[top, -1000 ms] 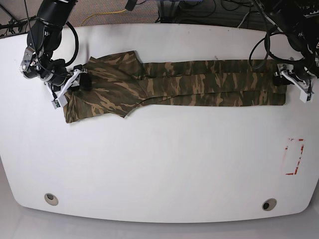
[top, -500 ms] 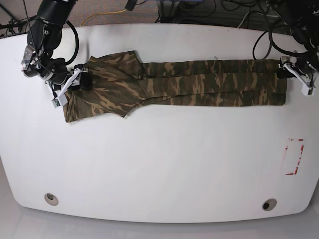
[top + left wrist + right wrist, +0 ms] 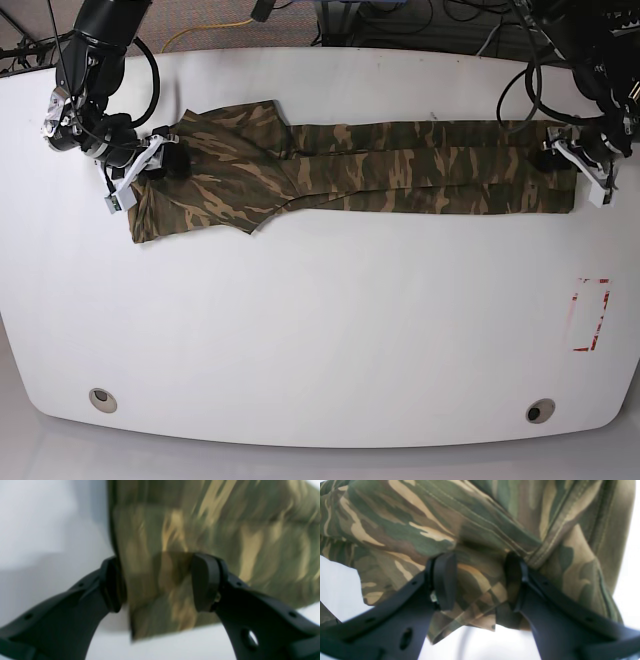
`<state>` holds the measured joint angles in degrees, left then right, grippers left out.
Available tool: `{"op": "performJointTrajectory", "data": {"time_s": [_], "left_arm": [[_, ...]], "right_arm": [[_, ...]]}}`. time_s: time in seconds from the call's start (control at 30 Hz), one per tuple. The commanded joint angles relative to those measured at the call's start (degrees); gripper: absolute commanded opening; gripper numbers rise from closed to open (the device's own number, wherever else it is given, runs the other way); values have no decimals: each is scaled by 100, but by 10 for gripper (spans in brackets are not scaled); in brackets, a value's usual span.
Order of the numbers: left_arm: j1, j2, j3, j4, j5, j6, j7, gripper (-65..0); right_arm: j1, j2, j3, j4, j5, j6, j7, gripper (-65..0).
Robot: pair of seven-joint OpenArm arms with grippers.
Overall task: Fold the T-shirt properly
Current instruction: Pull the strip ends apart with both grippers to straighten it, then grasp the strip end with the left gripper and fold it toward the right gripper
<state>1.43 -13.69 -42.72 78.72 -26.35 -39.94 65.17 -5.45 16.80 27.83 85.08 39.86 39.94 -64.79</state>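
Observation:
The T-shirt, camouflage in olive, brown and tan, lies folded into a long strip across the far half of the white table. Its wider collar end is at the left of the base view. My right gripper is over that end. In the right wrist view the right gripper is open, its fingers straddling bunched cloth and seams of the T-shirt. My left gripper is at the strip's right end. Up close, the left gripper stands open astride a corner of the T-shirt.
A red rectangle mark sits near the table's right edge. Two round holes lie close to the front edge. Cables and dark equipment run behind the table's far edge.
The left gripper shifted a little, staying over the shirt's right end. The right gripper stayed almost still over the collar end. The shirt has barely moved.

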Motion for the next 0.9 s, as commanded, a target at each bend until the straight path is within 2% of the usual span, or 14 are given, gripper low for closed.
{"op": "performJointTrajectory", "data": {"time_s": [0.0, 0.17, 0.23, 0.27, 0.33, 0.43, 0.57, 0.67, 0.77, 0.87], "left_arm": [[-16, -50, -14, -166, 55, -6, 108, -267], [-24, -50, 13, -228, 63, -6, 108, -272], [-24, -50, 13, -228, 63, -6, 108, -300], [-24, -50, 13, -237, 63, -6, 108, -338], [-24, -33, 13, -228, 63, -6, 108, -503], [-24, -24, 13, -210, 63, -6, 99, -647], [-24, -24, 21, -96, 28, -6, 99, -650], [11, 46, 57, 555, 19, -6, 134, -650], [46, 257, 399, 1390, 37, -6, 143, -650], [204, 310, 874, 2093, 28, -6, 151, -650]], "right_arm": [[57, 101, 25, 77, 107, 6, 31, -350], [57, 109, 34, 86, 98, 6, 31, -350], [57, 109, 34, 86, 98, 6, 31, -350], [57, 101, 34, 86, 98, 6, 31, -352], [57, 101, 34, 77, 98, 6, 31, -352], [57, 101, 34, 77, 98, 6, 31, -352], [75, 101, 34, 68, 98, 6, 40, -352], [75, 101, 34, 68, 98, 6, 49, -352], [75, 101, 34, 68, 98, 6, 49, -352], [75, 101, 25, 68, 98, 6, 49, -352]]}}
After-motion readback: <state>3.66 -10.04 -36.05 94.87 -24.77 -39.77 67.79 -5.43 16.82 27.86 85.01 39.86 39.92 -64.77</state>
